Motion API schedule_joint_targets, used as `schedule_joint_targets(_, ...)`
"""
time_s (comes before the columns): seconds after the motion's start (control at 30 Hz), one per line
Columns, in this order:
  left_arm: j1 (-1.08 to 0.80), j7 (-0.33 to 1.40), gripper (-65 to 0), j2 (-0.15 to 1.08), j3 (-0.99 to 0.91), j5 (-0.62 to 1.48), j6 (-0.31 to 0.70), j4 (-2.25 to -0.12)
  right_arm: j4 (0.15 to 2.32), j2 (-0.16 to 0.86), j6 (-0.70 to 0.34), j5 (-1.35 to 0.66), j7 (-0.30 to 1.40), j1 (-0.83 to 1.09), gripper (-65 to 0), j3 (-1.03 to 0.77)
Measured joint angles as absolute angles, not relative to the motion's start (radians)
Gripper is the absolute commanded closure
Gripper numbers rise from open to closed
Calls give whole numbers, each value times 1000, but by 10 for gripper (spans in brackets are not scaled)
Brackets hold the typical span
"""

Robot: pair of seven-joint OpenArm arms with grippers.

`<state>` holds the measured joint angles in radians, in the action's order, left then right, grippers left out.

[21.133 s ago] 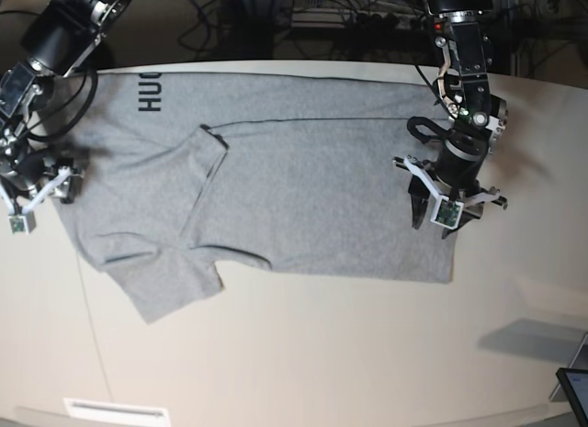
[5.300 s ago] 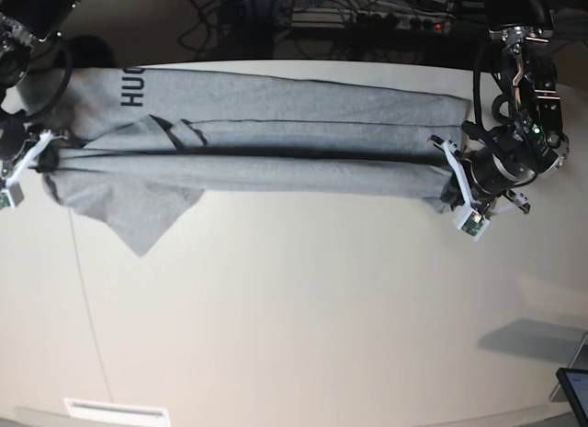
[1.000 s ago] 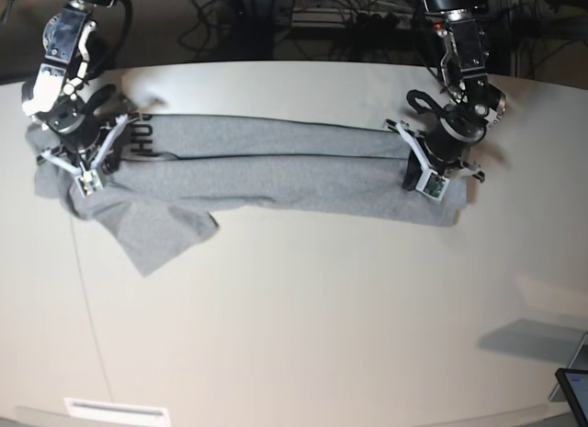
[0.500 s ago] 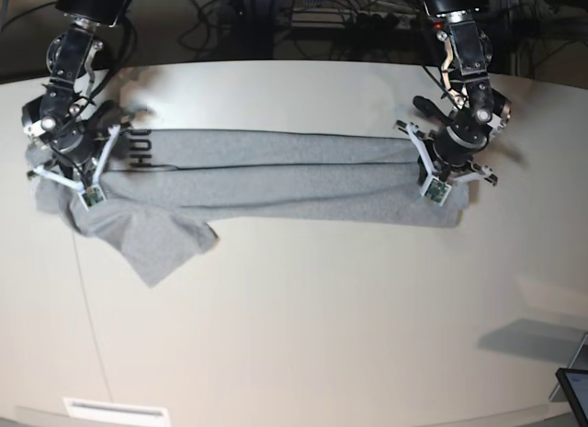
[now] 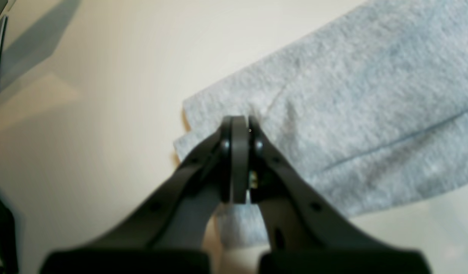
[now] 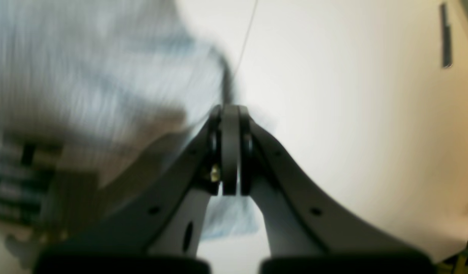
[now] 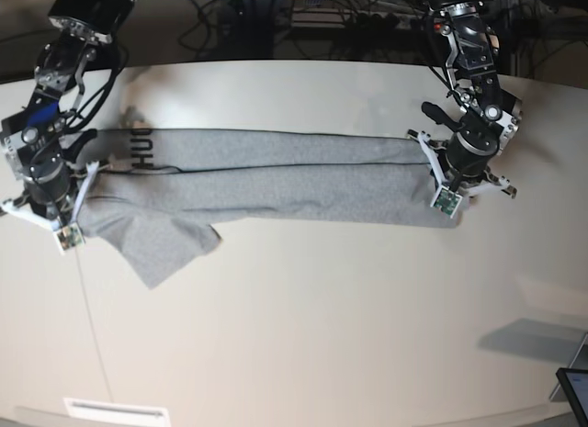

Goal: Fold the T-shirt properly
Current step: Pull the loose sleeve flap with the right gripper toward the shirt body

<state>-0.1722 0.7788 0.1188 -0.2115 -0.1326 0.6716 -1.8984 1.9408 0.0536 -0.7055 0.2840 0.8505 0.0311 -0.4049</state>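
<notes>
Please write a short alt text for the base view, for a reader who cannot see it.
A grey T-shirt, folded into a long band, lies across a pale table; the left gripper and right gripper hover above its ends.

The base view looks down from overhead on the whole table (image 7: 303, 335), arms entering from twelve o'clock. The left wrist view sits just behind the left gripper (image 5: 239, 121), aimed along its closed jaws, very near the T-shirt (image 5: 351, 114). The right wrist view rides behind the right gripper (image 6: 230, 110), close and blurred. Each wrist view shares one shirt end with the base.
</notes>
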Motion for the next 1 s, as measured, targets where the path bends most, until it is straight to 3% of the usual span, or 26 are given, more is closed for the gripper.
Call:
schedule_joint_targets(0.17, -187, 775, 0, 105, -214, -133, 671, -1951, 1939, 59, -706, 281, 1046, -134, -273, -328)
schedule_joint_targets(0.37, -192, 779, 0, 100, -213, -135, 674, -1953, 1845, 73, -700, 275, 1186, -277, -469, -181)
schedule_joint_targets(0.47, -208, 779, 0, 100, -213, -136, 675, -1955, 1777, 73, -704, 98, 1214, -287, -534, -137)
schedule_joint_targets(0.6, -211, 777, 0, 94, -245, -128, 675, -1955, 1631, 86, -701, -93, 1232, -330, -554, -165)
schedule_joint_targets(1.0, -211, 778, 0, 84, -330, -132, 680, -1955, 1324, 100, -699, -134, 1221, -447, -556, -162)
